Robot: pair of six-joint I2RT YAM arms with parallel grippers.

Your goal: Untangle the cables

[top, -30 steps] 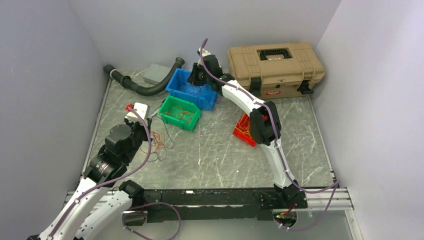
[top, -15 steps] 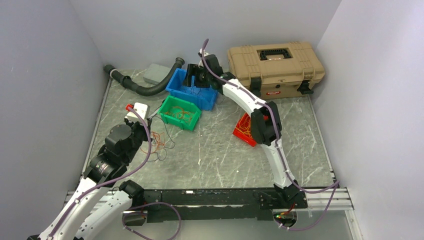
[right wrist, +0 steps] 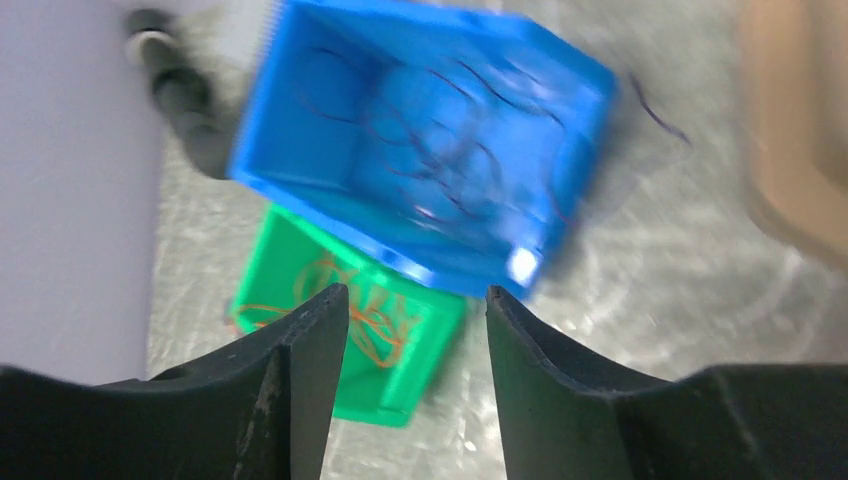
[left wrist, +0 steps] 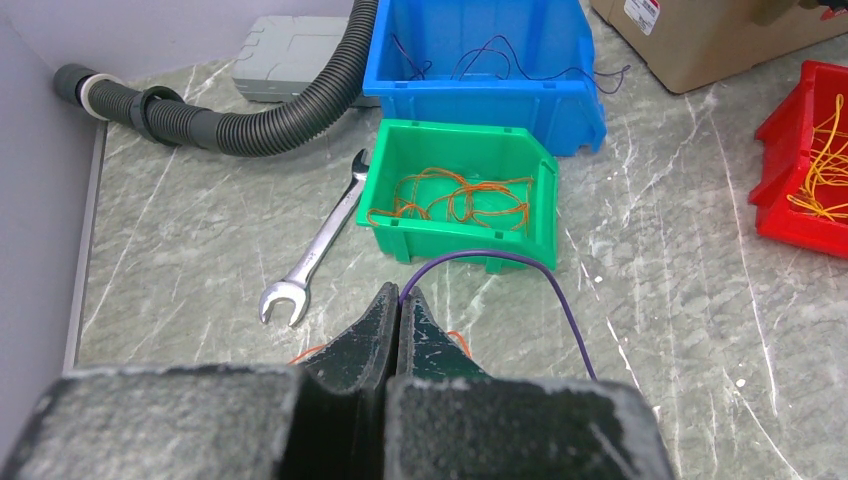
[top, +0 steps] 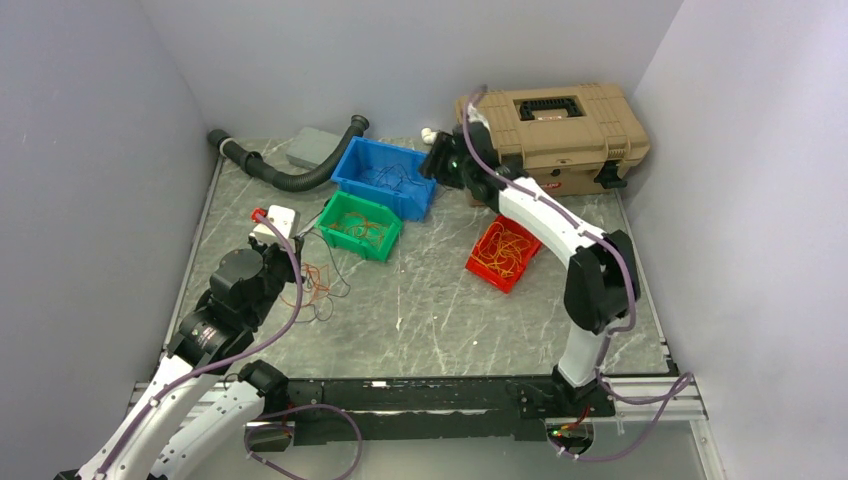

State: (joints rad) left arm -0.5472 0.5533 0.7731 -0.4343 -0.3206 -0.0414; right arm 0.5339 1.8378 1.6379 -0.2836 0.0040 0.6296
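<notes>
My left gripper (left wrist: 400, 300) is shut on a thin dark purple cable (left wrist: 560, 300) that arcs to the right above the table, just in front of the green bin (left wrist: 450, 245). Under it lies a loose tangle of orange and dark cables (top: 315, 283). Orange cables (left wrist: 450, 195) lie in the green bin, dark purple ones (left wrist: 500, 72) in the blue bin (left wrist: 480, 105), and yellow ones (left wrist: 825, 170) in the red bin (left wrist: 790, 215). My right gripper (right wrist: 415, 300) is open and empty, above the table beside the blue bin (right wrist: 420, 170), its view blurred.
A wrench (left wrist: 320, 240) lies left of the green bin. A black corrugated hose (left wrist: 250, 125) and a grey box (left wrist: 290, 55) sit at the back left. A tan case (top: 550, 125) stands at the back right, close to my right gripper (top: 440, 160).
The right arm has swung from above the blue bin to the right, towards the tan case, uncovering the red bin. The left arm has not moved.
</notes>
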